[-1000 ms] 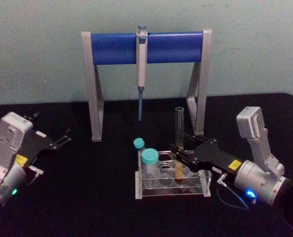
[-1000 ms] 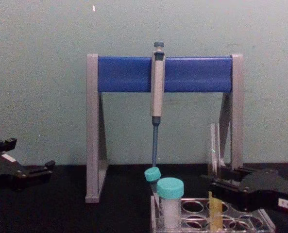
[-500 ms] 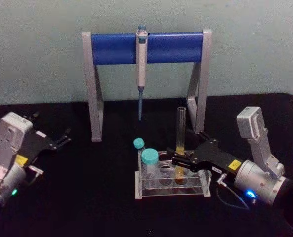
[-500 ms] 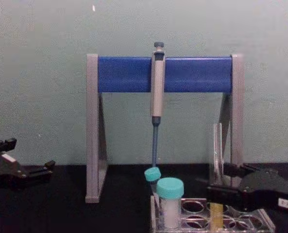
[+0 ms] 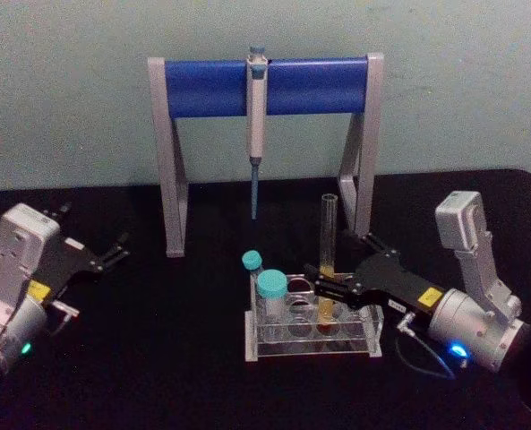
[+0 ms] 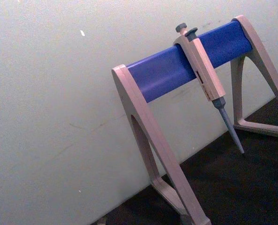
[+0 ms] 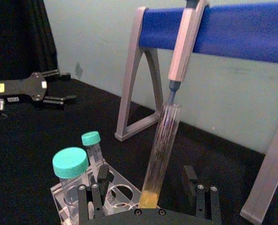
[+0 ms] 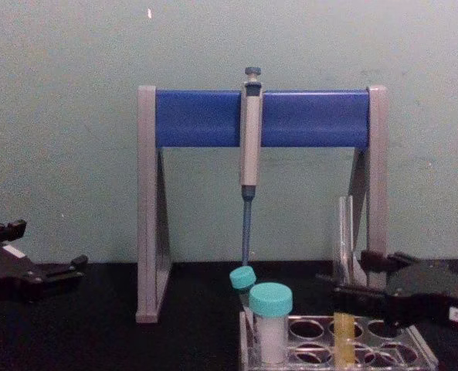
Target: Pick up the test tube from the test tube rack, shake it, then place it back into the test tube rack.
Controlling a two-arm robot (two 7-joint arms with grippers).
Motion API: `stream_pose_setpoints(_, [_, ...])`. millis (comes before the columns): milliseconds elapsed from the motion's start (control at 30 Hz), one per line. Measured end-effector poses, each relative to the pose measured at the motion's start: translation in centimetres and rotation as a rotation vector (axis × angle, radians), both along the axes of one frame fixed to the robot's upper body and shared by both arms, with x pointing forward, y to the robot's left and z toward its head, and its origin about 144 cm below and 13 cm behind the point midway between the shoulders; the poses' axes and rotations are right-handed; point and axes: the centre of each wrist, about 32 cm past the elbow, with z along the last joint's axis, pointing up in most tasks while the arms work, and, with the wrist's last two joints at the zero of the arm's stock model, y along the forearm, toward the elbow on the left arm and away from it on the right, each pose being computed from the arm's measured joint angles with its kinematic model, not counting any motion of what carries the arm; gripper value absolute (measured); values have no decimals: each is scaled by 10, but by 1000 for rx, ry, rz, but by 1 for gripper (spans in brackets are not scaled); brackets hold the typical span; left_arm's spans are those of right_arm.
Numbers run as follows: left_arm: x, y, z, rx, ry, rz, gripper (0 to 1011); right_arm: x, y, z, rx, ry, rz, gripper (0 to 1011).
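— So, nearest first: where is the right gripper (image 5: 329,282)?

— At the rack's 3 o'clock side, reaching in low over the test tube rack (image 5: 312,340). In the right wrist view its fingers (image 7: 97,199) stand spread either side of the test tube (image 7: 160,157), with a gap on each side — open, not clamping.

— And the tube itself?

— Seated in a hole at the rack's right part, long axis close to vertical, open mouth at 12 o'clock, the yellow liquid at the bottom end. It leans very slightly; from the chest view (image 8: 343,270) it looks upright.

— What else is in the rack?

— Two teal-capped tubes (image 5: 271,296) at its left end, toward 9 o'clock from the test tube.

— The other arm?

— The left gripper (image 5: 113,251) is held above the black table (image 5: 175,358) well off at 9 o'clock, fingers apart.

— Farther back?

— The grey-and-blue stand (image 5: 265,85) at 12 o'clock, a pipette (image 5: 256,116) hanging tip-down from its bar.
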Motion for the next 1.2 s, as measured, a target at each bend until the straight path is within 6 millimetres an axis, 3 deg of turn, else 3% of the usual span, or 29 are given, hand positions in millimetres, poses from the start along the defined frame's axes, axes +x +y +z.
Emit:
stream_pose_setpoints(300, [0, 0, 0, 0, 0, 0, 1010, -23, -14, 12, 10, -36, -11, 1000])
stream_pose_setpoints(567, [0, 0, 0, 0, 0, 0, 1010, -61, -33, 16, 20, -81, -141, 1000])
stream_pose_setpoints(800, [0, 0, 0, 0, 0, 0, 1010, -79, -33, 2, -13, -117, -362, 1000])
stream_pose_setpoints(1200, [0, 0, 0, 0, 0, 0, 1010, -78, -23, -32, -87, -65, -497, 1000])
